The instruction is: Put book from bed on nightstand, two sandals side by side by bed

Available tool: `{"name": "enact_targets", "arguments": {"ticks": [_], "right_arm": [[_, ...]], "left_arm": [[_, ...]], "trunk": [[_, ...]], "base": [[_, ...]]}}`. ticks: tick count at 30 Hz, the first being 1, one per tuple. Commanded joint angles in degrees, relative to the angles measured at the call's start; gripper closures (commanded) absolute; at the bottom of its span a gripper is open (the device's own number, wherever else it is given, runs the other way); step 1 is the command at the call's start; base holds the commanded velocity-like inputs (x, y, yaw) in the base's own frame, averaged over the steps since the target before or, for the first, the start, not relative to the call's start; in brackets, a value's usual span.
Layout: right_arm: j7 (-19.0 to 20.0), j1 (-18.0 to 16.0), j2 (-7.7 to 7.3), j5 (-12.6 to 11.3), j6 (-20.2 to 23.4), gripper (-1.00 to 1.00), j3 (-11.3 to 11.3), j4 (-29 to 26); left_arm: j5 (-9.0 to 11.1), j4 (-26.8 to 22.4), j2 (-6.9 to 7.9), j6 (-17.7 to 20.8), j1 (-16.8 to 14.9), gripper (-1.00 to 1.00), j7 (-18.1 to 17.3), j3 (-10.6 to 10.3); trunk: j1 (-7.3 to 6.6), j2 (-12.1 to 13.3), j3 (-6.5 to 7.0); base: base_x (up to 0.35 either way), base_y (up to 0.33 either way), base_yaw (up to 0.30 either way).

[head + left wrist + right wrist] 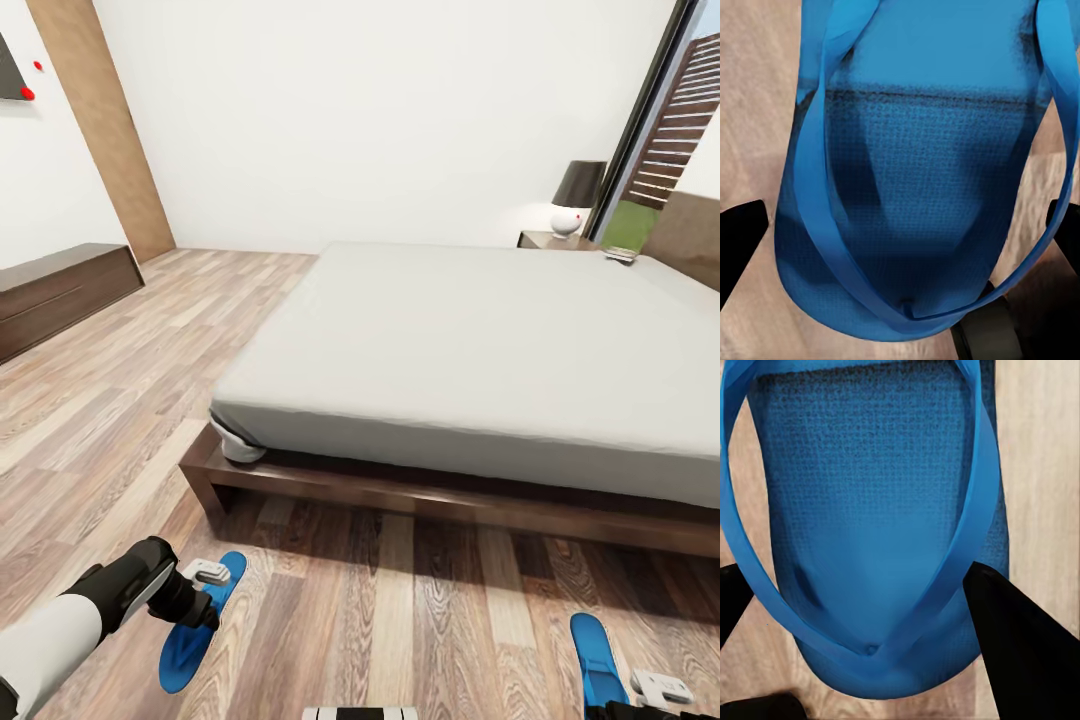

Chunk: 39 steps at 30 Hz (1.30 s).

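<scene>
As things lie now: neither half of the task looks finished, and the sandal half is in hand
Left sandal (190, 640): held up in the left gripper off the near left corner of the bed (470, 340), toe end pointing toward the frame
Right sandal (595, 650): at the right gripper, further along the same side of the bed, well apart from its mate, so the pair is not yet side by side
Left gripper (205, 590): down over the left sandal; in the left wrist view its dark fingers (739, 247) stand wide apart on either side of the sole, with a sliver of floor showing beside one, and it is holding the sandal
Right gripper (655, 690): low over the right sandal; in the right wrist view one finger (1020, 652) overlaps the sole's edge and the other sits at the opposite side, and whether they are pressing on it cannot be told
Book: a small light grey flat object (620, 254) lies at the far corner of the mattress, just beside the nightstand (545, 240) with the lamp (578, 195); it is too small to name surely, but if it is the book it appears to rest on the bed rather than the stand
Left to do, as a judgement: bring the two sandals together next to the bed, then fetch the book onto the nightstand
</scene>
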Motion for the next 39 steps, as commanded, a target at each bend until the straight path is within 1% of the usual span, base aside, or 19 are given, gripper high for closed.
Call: {"name": "enact_targets", "arguments": {"ticks": [1, 4, 9, 20, 28, 33, 39], "right_arm": [[0.55, -0.04, 0.04, 0.45, 0.21, 1.0, -0.31, -0.14], [0.55, -0.05, 0.04, 0.45, 0.21, 1.0, -0.31, -0.14], [0.55, -0.06, 0.04, 0.45, 0.21, 1.0, -0.31, -0.14], [0.55, -0.07, 0.04, 0.45, 0.21, 1.0, -0.31, -0.14], [0.55, -0.08, 0.04, 0.45, 0.21, 1.0, -0.31, -0.14], [0.55, -0.05, 0.04, 0.45, 0.21, 1.0, -0.31, -0.14], [0.55, -0.08, 0.04, 0.45, 0.21, 1.0, -0.31, -0.14]], "left_arm": [[0.52, -0.09, 0.07, 0.22, -0.03, 1.0, 0.12, -0.39], [0.52, -0.09, 0.07, 0.22, -0.03, 1.0, 0.12, -0.39], [0.52, -0.09, 0.01, 0.14, -0.03, 1.0, 0.12, -0.39], [0.52, -0.09, 0.0, 0.13, -0.03, 1.0, 0.11, -0.39], [0.52, -0.09, -0.05, 0.13, -0.03, 1.0, 0.11, -0.47], [0.51, -0.09, -0.09, 0.13, -0.03, 1.0, 0.11, -0.48], [0.52, -0.09, -0.09, 0.14, -0.03, 1.0, 0.11, -0.48]], "trunk": [[-0.01, -0.02, -0.05], [-0.01, -0.02, -0.05], [-0.01, -0.02, -0.05], [-0.01, -0.02, -0.05], [-0.01, -0.02, -0.05], [-0.01, -0.02, -0.05], [-0.01, -0.02, -0.05]], "base": [[0.0, 0.284, 0.0], [0.0, 0.191, 0.0], [0.02, 0.023, 0.0], [0.269, 0.001, 0.0], [0.02, -0.004, 0.0], [0.047, -0.156, 0.0], [0.015, -0.031, 0.0]]}}
